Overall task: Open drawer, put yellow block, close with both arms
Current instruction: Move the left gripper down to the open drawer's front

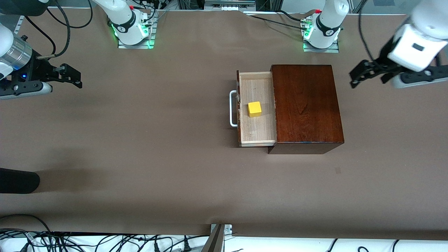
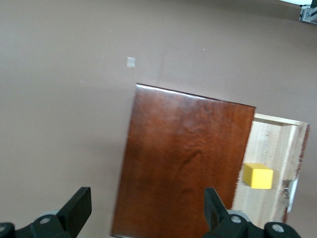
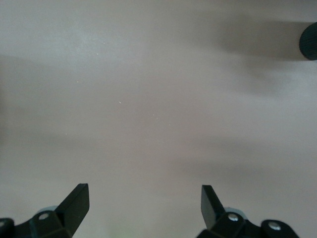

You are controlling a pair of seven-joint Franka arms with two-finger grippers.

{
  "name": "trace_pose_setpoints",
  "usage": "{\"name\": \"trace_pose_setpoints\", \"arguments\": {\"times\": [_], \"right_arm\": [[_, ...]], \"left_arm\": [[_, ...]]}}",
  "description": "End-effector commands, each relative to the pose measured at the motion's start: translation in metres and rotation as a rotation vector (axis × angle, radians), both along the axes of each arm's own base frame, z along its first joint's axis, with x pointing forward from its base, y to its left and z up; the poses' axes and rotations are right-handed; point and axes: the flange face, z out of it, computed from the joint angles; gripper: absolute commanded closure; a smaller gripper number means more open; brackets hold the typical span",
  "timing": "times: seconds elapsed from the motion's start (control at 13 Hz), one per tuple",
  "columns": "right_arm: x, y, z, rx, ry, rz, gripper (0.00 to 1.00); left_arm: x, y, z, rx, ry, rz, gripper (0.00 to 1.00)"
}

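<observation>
The mahogany box [image 1: 306, 105] stands on the brown table toward the left arm's end. Its drawer [image 1: 257, 131] is pulled out toward the right arm's end, with the white handle [image 1: 231, 108] at its front. The yellow block [image 1: 254, 109] lies inside the pale tray. My left gripper [image 1: 357, 74] hangs open in the air beside the box, on the side away from the drawer. The left wrist view shows that gripper [image 2: 147, 196] over the box [image 2: 183, 163], with the drawer [image 2: 270, 144] and block [image 2: 257, 176] past it. My right gripper [image 1: 74, 75] is open and empty over bare table at the right arm's end; in its wrist view the gripper [image 3: 143, 191] has only tabletop under it.
A black rounded object [image 1: 17, 180] pokes in at the table's edge on the right arm's end, also the dark shape [image 3: 309, 42]. Both arm bases [image 1: 133, 28] [image 1: 322, 33] stand along the edge farthest from the camera. A metal bracket [image 1: 218, 234] sits at the nearest edge.
</observation>
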Motion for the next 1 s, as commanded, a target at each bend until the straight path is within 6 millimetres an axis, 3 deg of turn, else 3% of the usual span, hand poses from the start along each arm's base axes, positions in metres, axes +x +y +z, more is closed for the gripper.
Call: {"name": "trace_pose_setpoints", "arguments": {"times": [0.0,0.31,0.92], "right_arm": [[0.001,0.000,0.005,0.013,0.002,0.012,0.00],[0.001,0.000,0.004,0.017,0.005,0.012,0.00],[0.001,0.000,0.004,0.017,0.005,0.010,0.00]], "left_arm": [[0.006,-0.053,-0.027,-0.004,0.048,0.074,0.00],[0.016,-0.142,-0.076,0.005,0.070,0.226,0.00],[-0.014,-0.315,-0.154,-0.043,0.073,0.572,0.00]]}}
